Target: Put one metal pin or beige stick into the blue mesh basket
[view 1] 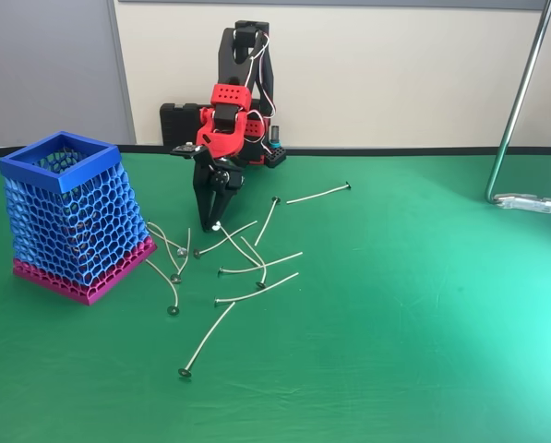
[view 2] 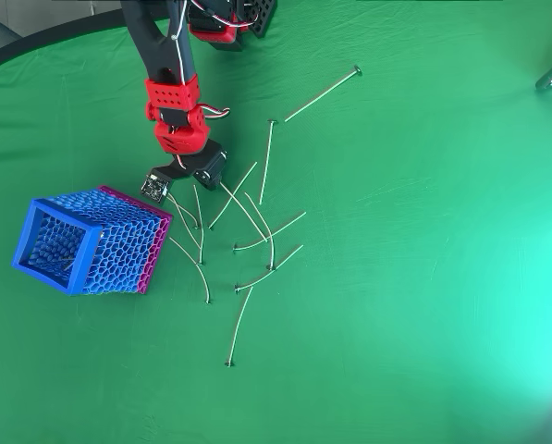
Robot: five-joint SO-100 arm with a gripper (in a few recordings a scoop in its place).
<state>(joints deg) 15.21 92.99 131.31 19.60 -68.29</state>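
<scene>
The red-and-black two-finger gripper (view 1: 212, 221) is reaching, fingers shut, over thin metal pins (view 1: 257, 268) mid-table; next comes opening and closing on one, then carrying it to the blue honeycomb mesh basket (view 1: 61, 164)

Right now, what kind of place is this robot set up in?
Probably a lab or workshop bench set up for robot practice: a table covered in green cloth, a small arm with its gripper over scattered pins, a blue basket, and a metal stand clamped at the edge.

Green table (view 1: 423, 351): basket (view 1: 72, 217), pins (view 1: 257, 268).
</scene>
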